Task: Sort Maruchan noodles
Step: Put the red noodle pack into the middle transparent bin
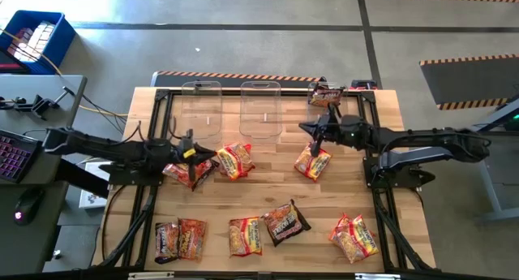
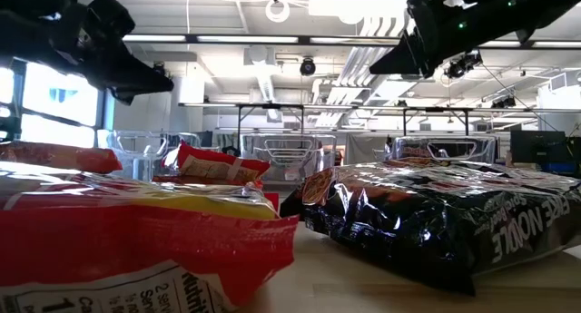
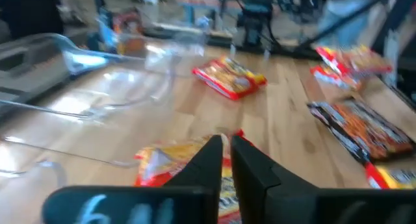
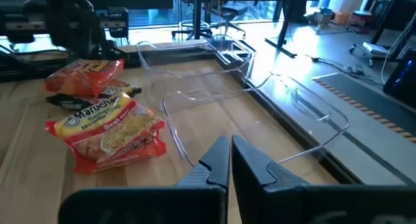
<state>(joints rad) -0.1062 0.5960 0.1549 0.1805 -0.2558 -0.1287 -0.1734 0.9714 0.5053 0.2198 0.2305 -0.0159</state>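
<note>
Both arms are in over the wooden table [image 1: 268,174], and neither one has a packet! The left gripper [image 1: 195,154] hangs above a loose trio of noodle packets [image 1: 212,165] at the left-centre, its fingers [image 3: 250,169] nearly pressed together with only a thin slit between them and nothing in the grip. Across the way, the right gripper [image 1: 315,134] sits just beside the nearer clear bin [image 1: 260,109], jaws clamped tight on air, with an orange packet [image 1: 312,162] lying right below it on the boards. The second clear bin [image 1: 201,105] stands to the left of the first one, both along the far edge. A dark packet [image 1: 326,93] rests at the far rim near the right arm. Along the near edge the rest lie scattered: a dark-and-orange pair [image 1: 180,239], an orange one [image 1: 245,235], a black one [image 1: 285,221], and another orange packet [image 1: 353,237] off toward the right.
</note>
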